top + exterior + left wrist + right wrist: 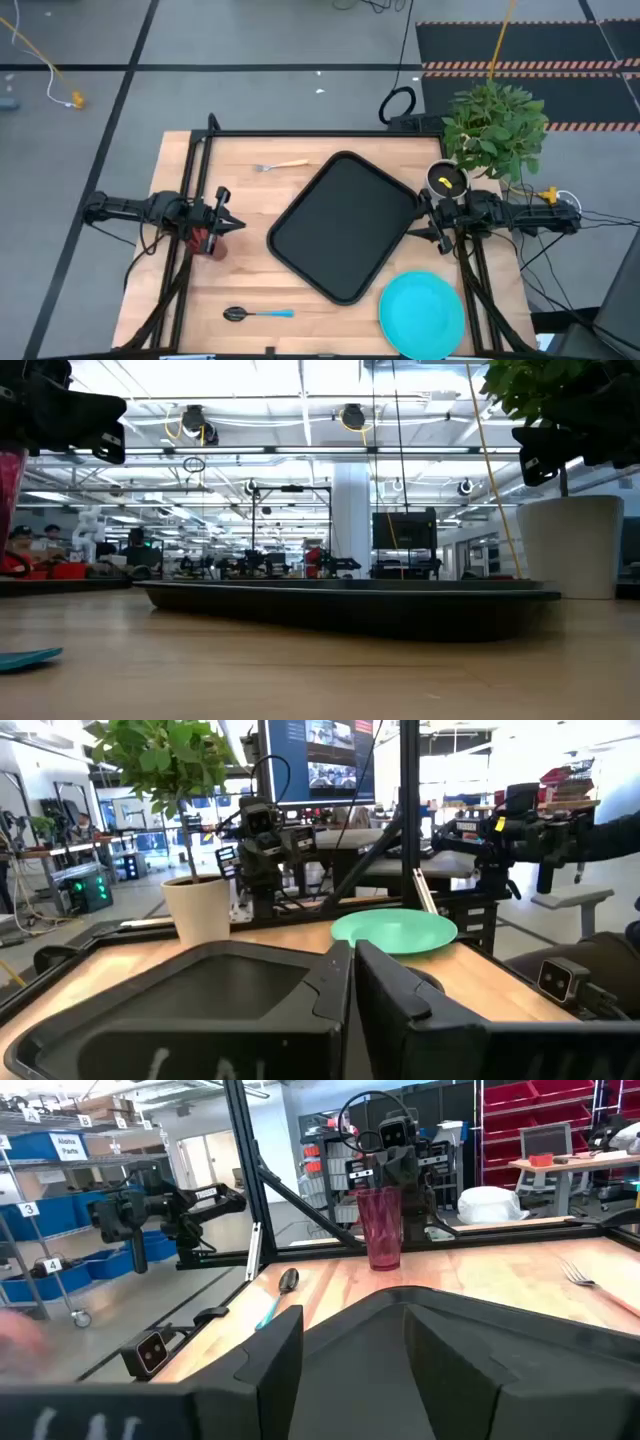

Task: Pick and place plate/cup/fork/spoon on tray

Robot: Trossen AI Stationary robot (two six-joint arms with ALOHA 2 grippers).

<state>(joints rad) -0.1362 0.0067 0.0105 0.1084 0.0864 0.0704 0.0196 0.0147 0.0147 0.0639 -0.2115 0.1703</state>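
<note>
Two grippers are waiting at opposite table edges. The left gripper (237,225) is keeping its fingers pressed together, holding nothing, with the cup (209,241) standing just beside them. The right gripper (414,218) is holding its fingers partly open beside the tray (345,226); the plate (421,313) is lying near them.

Grey floor (250,40), seemingly workshop shelving (60,1200).

On my right wrist feed I can read white number tags (29,1209) on the blue storage bins: "3" and, below it, "4". The labels higher up stay only partly legible.
</note>
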